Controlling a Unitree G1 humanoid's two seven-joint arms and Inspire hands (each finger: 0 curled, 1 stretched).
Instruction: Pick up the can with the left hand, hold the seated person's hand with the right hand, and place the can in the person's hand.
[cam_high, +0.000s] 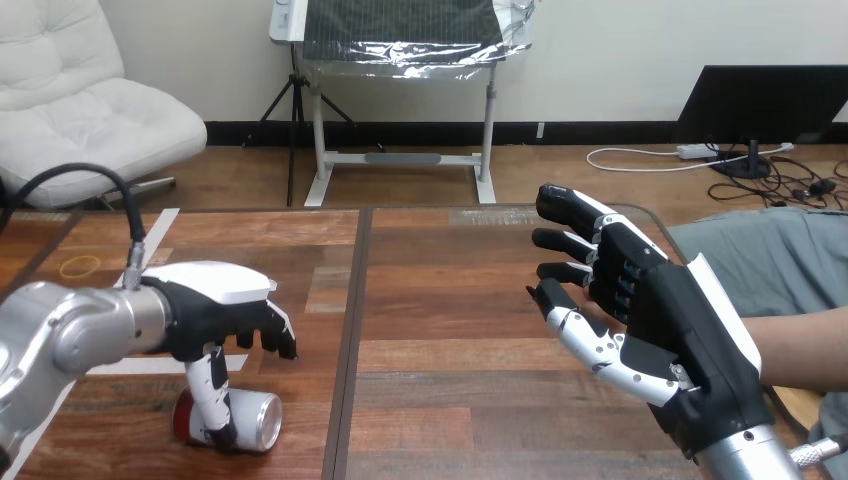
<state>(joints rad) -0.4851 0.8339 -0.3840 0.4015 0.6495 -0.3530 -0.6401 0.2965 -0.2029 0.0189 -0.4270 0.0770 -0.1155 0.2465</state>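
Head view, table (450, 300) of dark wooden planks. The can (252, 422) lies on its side near the table's front left edge, whitish-silver body with a red band at the left and silver end facing right, resting on the table surface. The left arm (70, 335) enters from the left edge and runs roughly level, ending in the left hand (215, 305), which is positioned directly over the can with its white back uppermost and palm facing down. Its fingers (272, 335) are bent downward at mid curl, with their tips clear above the can and not in contact. The thumb (212, 395) reaches straight down across the near side of the can and appears to touch it. No closed grasp is observed, and the can is not lifted. The right arm (745, 455) rises from the bottom right corner and ends in the right hand (660, 320), raised above the table with its palm turned toward the left of the view. Its fingers (565, 205) are extended and slightly spread, pointing up and to the left, with the thumb held out below them. The hand is fully open and has hold of nothing. The person's forearm (805, 350) comes in from the right edge and passes behind the back of the right hand. Whether the two touch cannot be determined, and the person's hand is hidden behind the robot's. A yellow rubber band (80, 266) lies flat on the table at far left, well apart from the can.
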